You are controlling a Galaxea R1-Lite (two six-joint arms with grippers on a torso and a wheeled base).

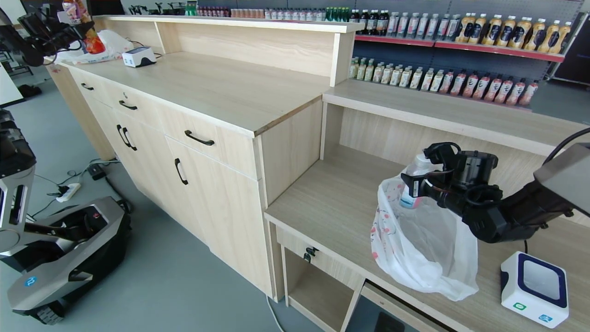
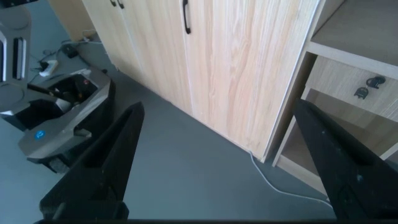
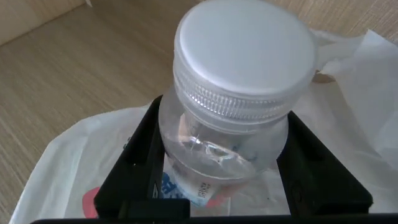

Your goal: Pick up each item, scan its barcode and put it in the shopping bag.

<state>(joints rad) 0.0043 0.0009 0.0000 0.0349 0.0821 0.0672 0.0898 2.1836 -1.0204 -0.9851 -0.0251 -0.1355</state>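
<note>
The right arm (image 1: 521, 212) stretches forward, and the right gripper (image 1: 415, 184) is opening around a bottle (image 3: 236, 93) standing upright between its fingers (image 3: 134, 168), cap above them. The left gripper (image 2: 214, 162) points out nearly level, fingers (image 2: 99, 168) spread wide.

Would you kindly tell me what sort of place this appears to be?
Most likely a shop checkout: shelves of bottled drinks behind, a barcode scanner on the wooden counter, and a plastic shopping bag beside it, at whose mouth the right pincer is releasing a clear bottle.
</note>
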